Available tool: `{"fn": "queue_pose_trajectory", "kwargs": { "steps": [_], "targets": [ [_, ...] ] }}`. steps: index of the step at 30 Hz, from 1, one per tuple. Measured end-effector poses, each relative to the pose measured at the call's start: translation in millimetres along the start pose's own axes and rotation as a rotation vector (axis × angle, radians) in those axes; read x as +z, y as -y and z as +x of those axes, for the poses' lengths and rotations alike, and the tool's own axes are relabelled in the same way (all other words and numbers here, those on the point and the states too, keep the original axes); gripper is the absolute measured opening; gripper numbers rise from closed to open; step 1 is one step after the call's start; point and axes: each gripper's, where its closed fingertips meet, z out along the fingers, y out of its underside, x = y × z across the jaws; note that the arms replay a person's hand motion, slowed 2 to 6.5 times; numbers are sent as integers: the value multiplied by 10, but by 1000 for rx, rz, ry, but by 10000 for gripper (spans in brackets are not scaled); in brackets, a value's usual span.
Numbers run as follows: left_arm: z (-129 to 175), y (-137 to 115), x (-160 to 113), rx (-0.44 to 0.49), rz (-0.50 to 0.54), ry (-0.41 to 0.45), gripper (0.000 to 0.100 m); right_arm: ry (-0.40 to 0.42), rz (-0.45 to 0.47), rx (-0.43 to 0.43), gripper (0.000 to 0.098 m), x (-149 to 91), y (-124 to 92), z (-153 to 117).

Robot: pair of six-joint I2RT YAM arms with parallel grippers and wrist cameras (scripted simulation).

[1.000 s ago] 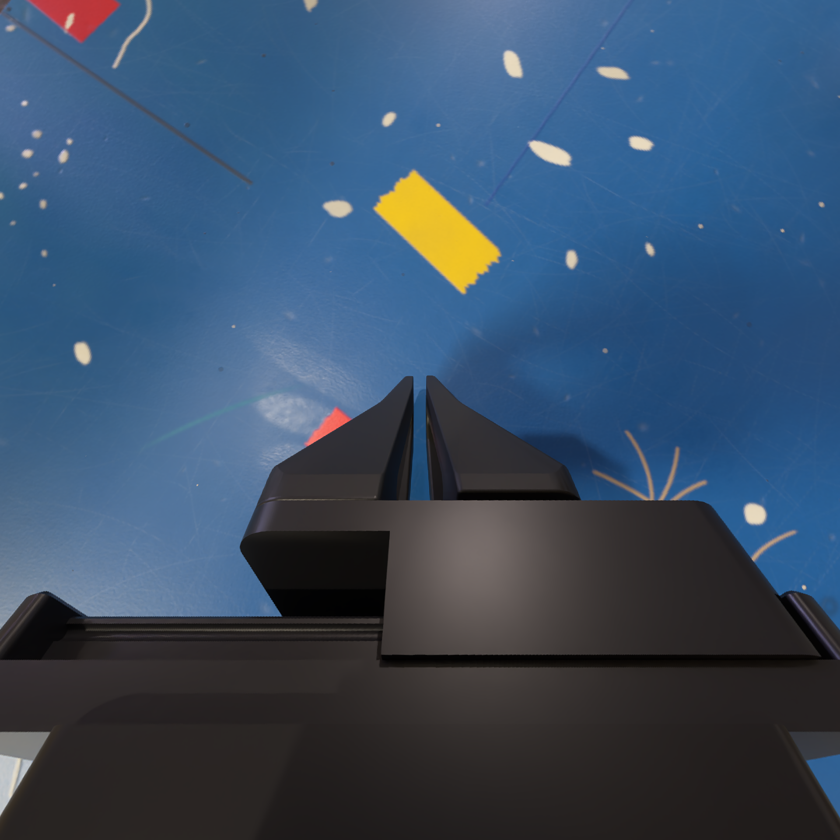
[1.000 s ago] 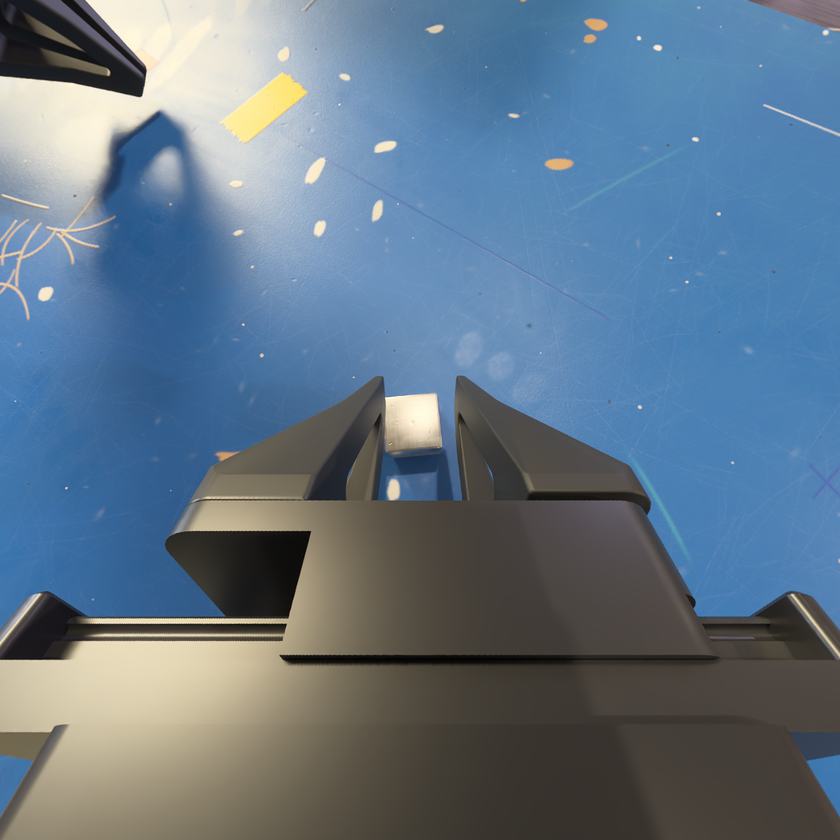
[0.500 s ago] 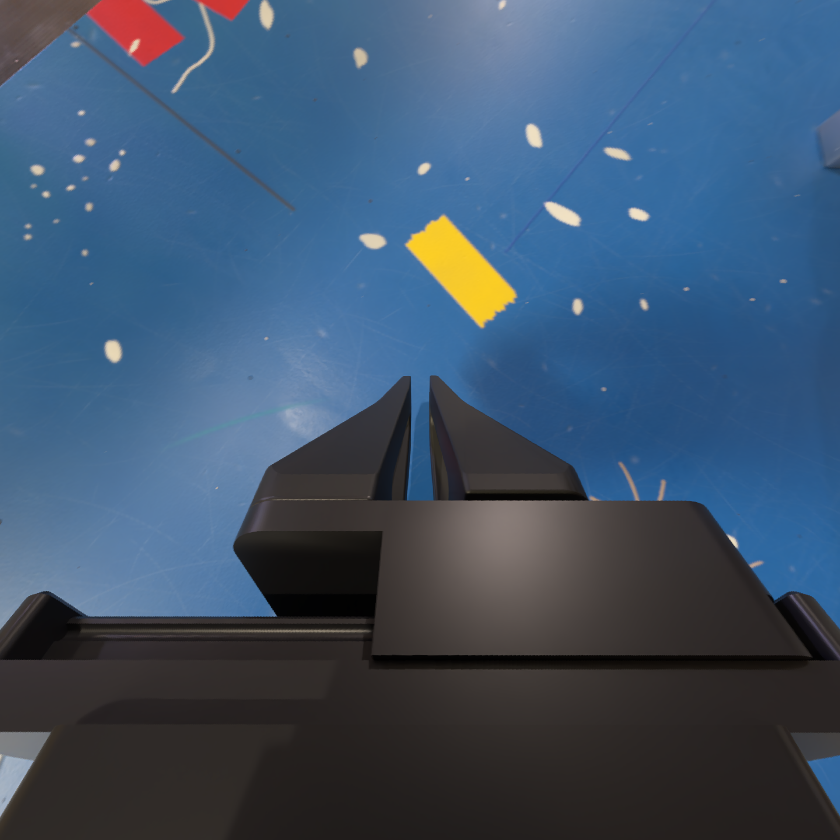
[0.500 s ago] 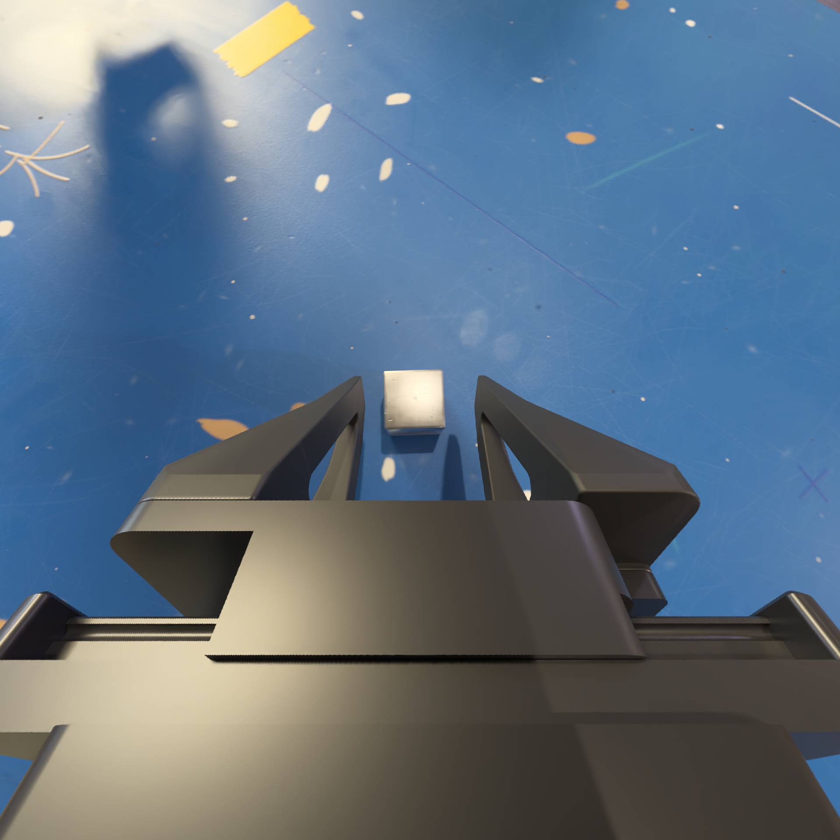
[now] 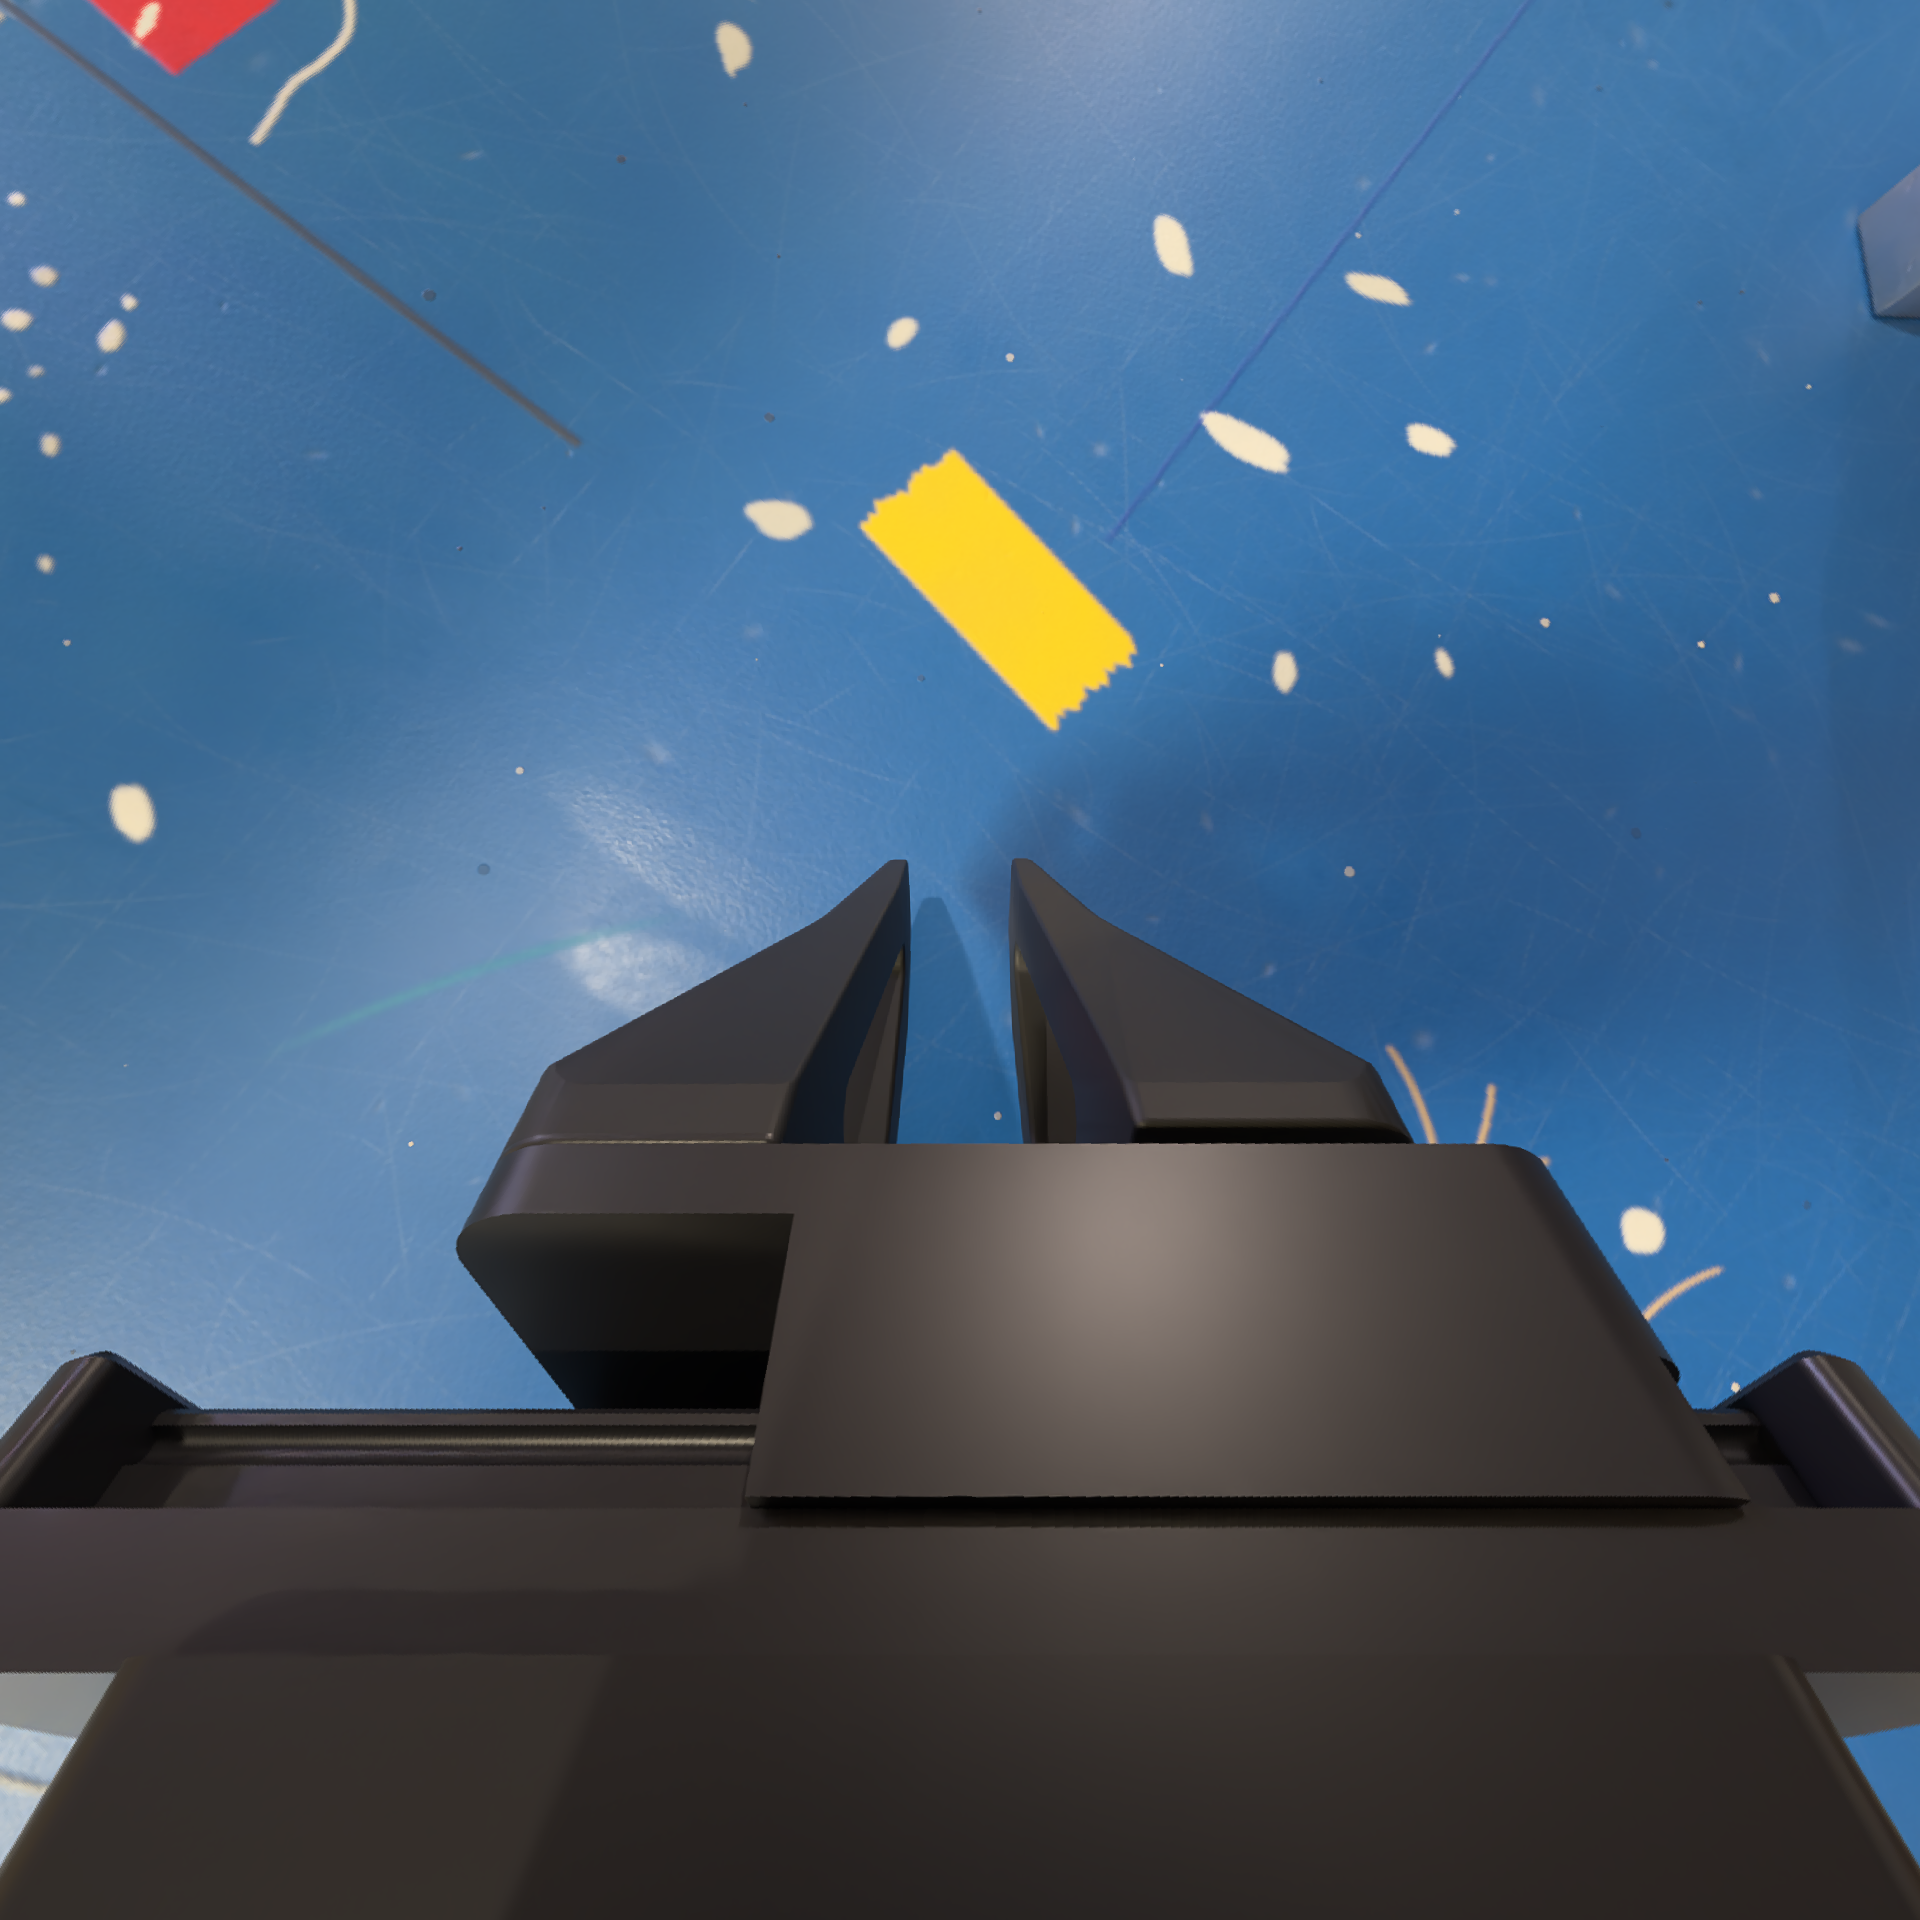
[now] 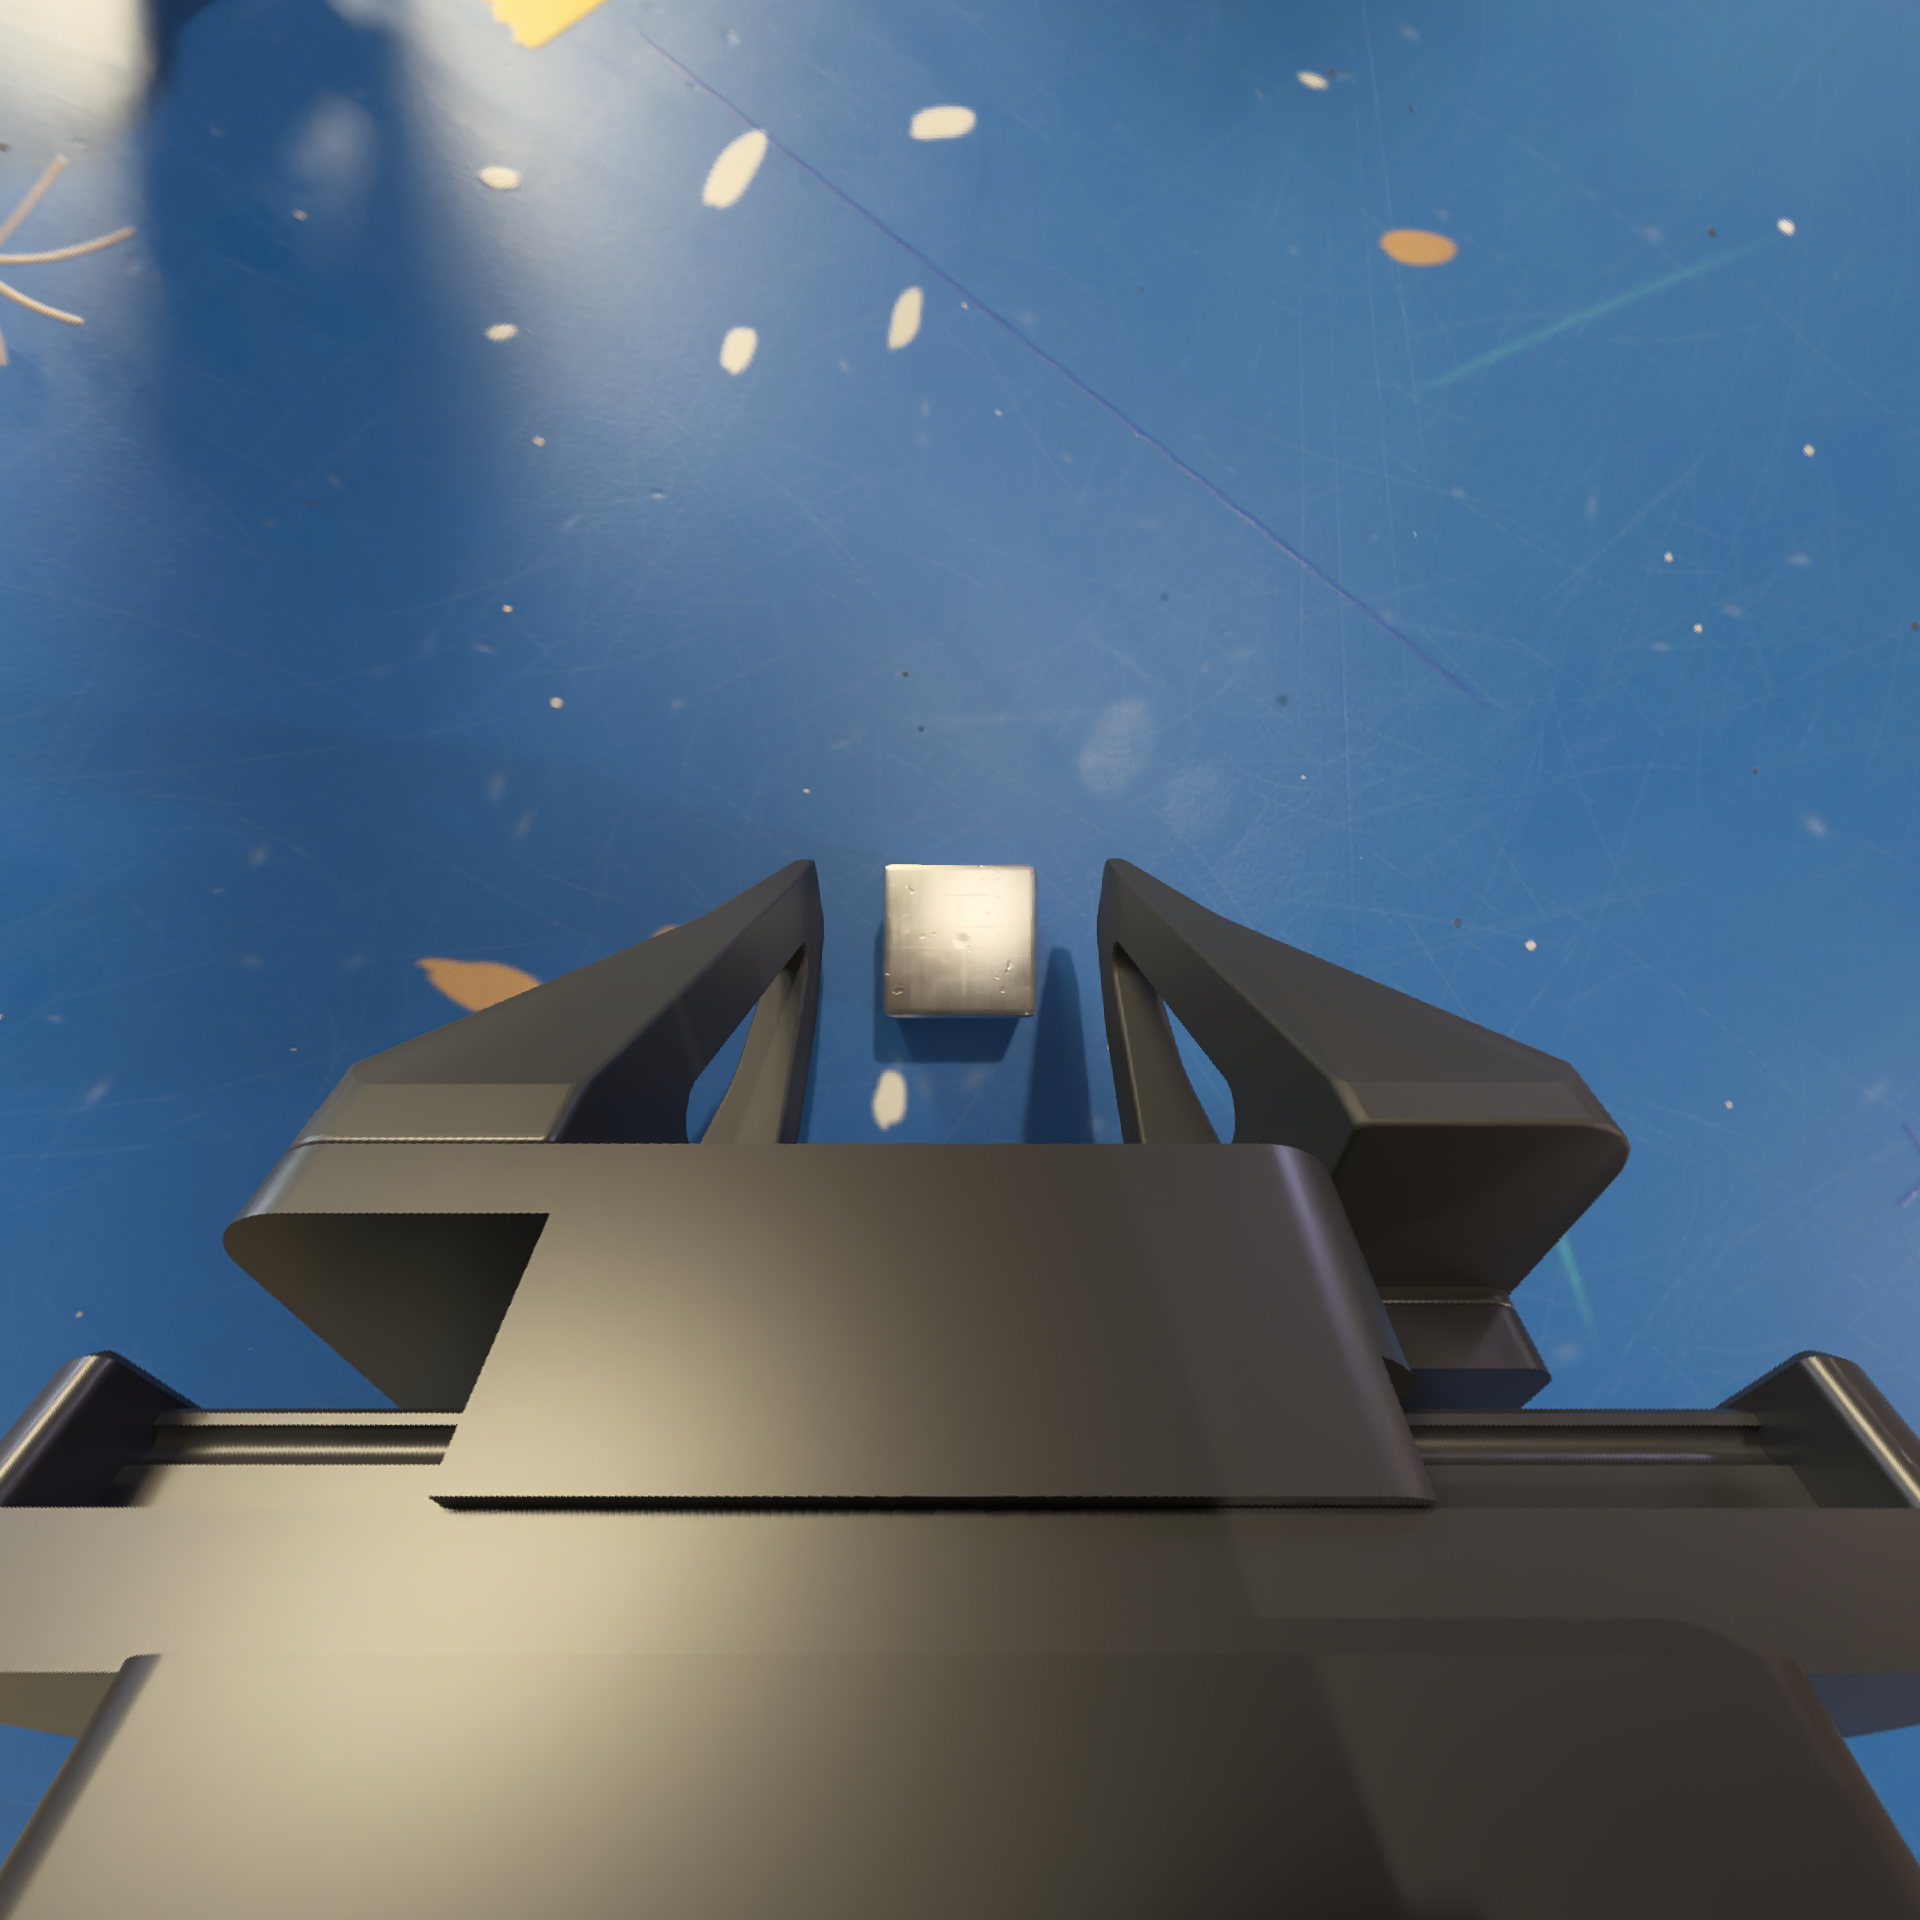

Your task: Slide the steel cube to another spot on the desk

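Your right gripper, a dark two-fingered pincer filling the lower half of the right wrist view, has its fingers spread wide with nothing pinched. The small square steel cube, silvery and lightly pitted, sits on the scratched blue desk surface at the centre of the frame, between the two fingertips with a clear gap on each side, touching neither. Just below the cube you see a cream fleck, and at the left, beside the left finger, a tan blotch. A thin dark line runs diagonally across the upper half.

Your left gripper, in the left wrist view, has its fingers parted by a narrow gap and holds nothing; only blue desk shows between them. Above its tips, near the frame's centre, lies a yellow rectangular strip of tape, set on a slant. A red patch sits at the upper left corner, and a pale blue-grey block edge shows at the upper right border.
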Motion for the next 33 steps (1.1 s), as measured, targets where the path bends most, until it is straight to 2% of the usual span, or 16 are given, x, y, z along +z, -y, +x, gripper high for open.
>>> {"fn": "queue_pose_trajectory", "kwargs": {
  "steps": [7,13,16,20,24,29,33],
  "targets": [
    [-94,0,12,-24,-9,56,128,-42,-46,6,331,27,-69,77],
    [-177,21,10,-68,2,97,114,-21,-55,1,254,67,-65,36],
    [-198,30,5,-90,11,103,113,-1,-52,-5,252,91,-42,5],
    [-204,48,-14,-118,31,90,117,53,-40,-30,251,134,2,-78],
    [-186,75,-33,-139,52,69,134,143,-19,-82,251,179,58,-223],
    [-156,115,-56,-141,72,55,144,259,12,-189,251,215,114,-415],
    [-144,126,-69,-133,78,54,147,298,14,-291,251,243,141,-499]
  ]
}}
